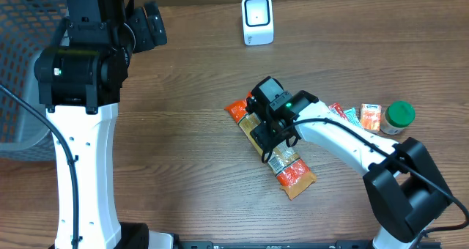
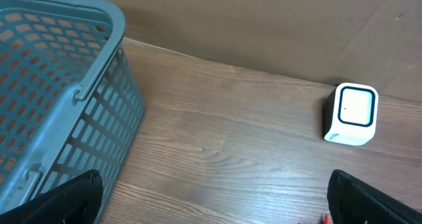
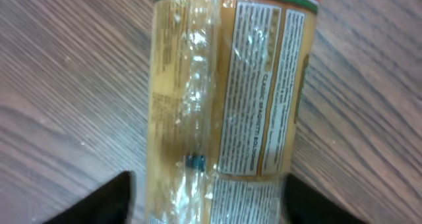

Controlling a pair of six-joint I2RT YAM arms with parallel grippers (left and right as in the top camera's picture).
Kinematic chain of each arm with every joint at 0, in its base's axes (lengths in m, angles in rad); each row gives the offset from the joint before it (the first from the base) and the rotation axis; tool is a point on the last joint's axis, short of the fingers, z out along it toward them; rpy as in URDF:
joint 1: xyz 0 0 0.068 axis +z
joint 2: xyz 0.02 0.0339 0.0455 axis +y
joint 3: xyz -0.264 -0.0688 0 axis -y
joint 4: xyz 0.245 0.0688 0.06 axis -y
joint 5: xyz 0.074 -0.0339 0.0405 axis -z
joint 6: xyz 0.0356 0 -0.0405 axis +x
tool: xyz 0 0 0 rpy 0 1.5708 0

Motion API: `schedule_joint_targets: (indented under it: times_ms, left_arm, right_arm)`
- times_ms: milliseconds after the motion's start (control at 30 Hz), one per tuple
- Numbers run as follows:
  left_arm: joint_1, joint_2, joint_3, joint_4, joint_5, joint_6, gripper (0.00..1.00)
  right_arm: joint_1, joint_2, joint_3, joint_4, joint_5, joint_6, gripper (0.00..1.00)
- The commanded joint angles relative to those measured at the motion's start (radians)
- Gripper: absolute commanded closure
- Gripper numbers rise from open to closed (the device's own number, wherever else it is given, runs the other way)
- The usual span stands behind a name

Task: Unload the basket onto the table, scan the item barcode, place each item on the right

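Note:
The item is a long clear packet of pasta [image 1: 295, 173] with orange ends, lying flat and diagonal on the wood table. My right gripper [image 1: 269, 137] hangs over its middle. In the right wrist view the packet [image 3: 227, 99] shows its printed label side, and the right gripper [image 3: 208, 204] is open, one finger on each side with a gap on the left. A white scanner [image 1: 257, 20] stands at the back of the table, also seen in the left wrist view as the scanner [image 2: 351, 113]. My left gripper [image 2: 214, 201] is open above bare table, holding nothing.
A blue-grey mesh basket [image 1: 22, 66] fills the far left, and its wall [image 2: 59, 85] sits close to my left gripper. A green-lidded jar [image 1: 400, 116] and small snack packets [image 1: 370, 117] lie at the right edge. A brown wall [image 2: 264, 26] backs the table.

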Motion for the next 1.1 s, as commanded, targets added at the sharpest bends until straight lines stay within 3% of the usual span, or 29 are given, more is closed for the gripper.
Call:
schedule_joint_targets:
  times_ms: [0, 367, 500, 800, 1067]
  left_arm:
    - [0.004, -0.003, 0.010, 0.001, -0.010, 0.018, 0.00]
    - [0.004, -0.003, 0.010, 0.000, -0.010, 0.018, 0.00]
    - [0.004, -0.003, 0.010, 0.001, -0.010, 0.018, 0.00]
    - [0.004, -0.003, 0.010, 0.000, -0.010, 0.018, 0.00]
    - [0.004, -0.003, 0.010, 0.000, -0.010, 0.018, 0.00]
  right_arm:
    - [0.003, -0.044, 0.043, -0.021, -0.009, -0.005, 0.09]
    - [0.008, 0.013, 0.041, -0.019, 0.002, -0.005, 0.04]
    - [0.045, 0.064, 0.040, -0.032, 0.008, -0.066, 0.00]
    - [0.126, 0.169, 0.040, -0.003, 0.122, -0.068, 0.00]
    - [0.137, 0.152, 0.041, -0.024, 0.269, -0.049, 0.04]
